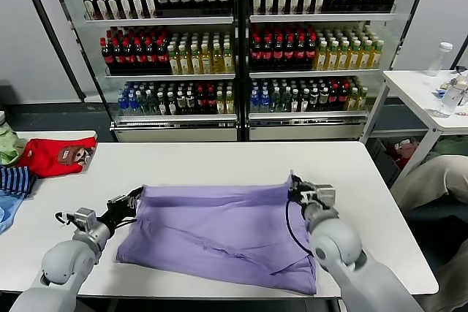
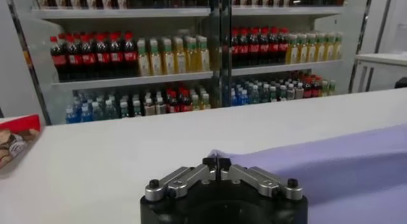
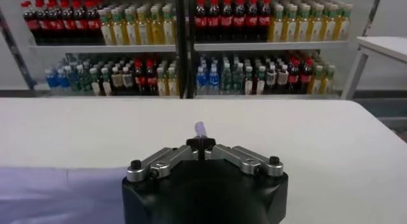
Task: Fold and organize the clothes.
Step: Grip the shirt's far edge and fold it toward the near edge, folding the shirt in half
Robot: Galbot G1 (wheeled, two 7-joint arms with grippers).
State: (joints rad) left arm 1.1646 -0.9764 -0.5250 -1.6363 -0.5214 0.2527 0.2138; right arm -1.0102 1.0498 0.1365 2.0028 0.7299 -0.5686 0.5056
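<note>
Bright, even overhead light; soft shadows; wrist views slightly blurred.

We are looking past the white table (image 1: 219, 158) at two glass-fronted drinks coolers (image 1: 241, 49) standing side by side just behind it, their shelves holding rows of dark, red-capped, yellow and blue bottles. A grey wall (image 1: 29, 34) is showing to the left of the coolers, and a dark floor (image 1: 66, 116) is running beneath them. To the coolers' right, a smaller white side table (image 1: 420, 93) is standing, carrying a clear bottle (image 1: 437, 58).
</note>
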